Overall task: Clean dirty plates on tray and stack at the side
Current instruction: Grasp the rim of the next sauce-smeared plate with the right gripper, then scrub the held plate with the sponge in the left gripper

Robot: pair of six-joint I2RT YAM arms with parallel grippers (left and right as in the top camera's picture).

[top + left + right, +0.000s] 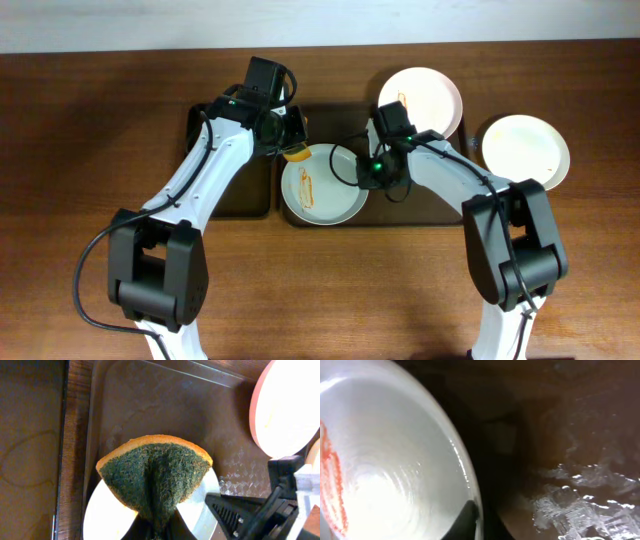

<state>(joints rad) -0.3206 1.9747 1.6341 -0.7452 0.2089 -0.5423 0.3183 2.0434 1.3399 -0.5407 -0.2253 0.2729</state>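
Note:
A white plate (322, 186) smeared with orange-red sauce (306, 190) sits on the dark tray (420, 212). My left gripper (294, 150) is shut on a folded green and orange sponge (155, 476), held over the plate's far rim (107, 512). My right gripper (368, 176) is shut on the plate's right rim (467, 491); the sauce streak (332, 480) shows in that view. A second dirty plate (420, 98) lies at the tray's back right. A clean white plate (526, 150) sits on the table to the right.
A second dark tray (240, 190) lies left of the main one, under my left arm. The wooden table (80, 150) surrounds both trays. My right arm (265, 510) shows at the lower right of the left wrist view.

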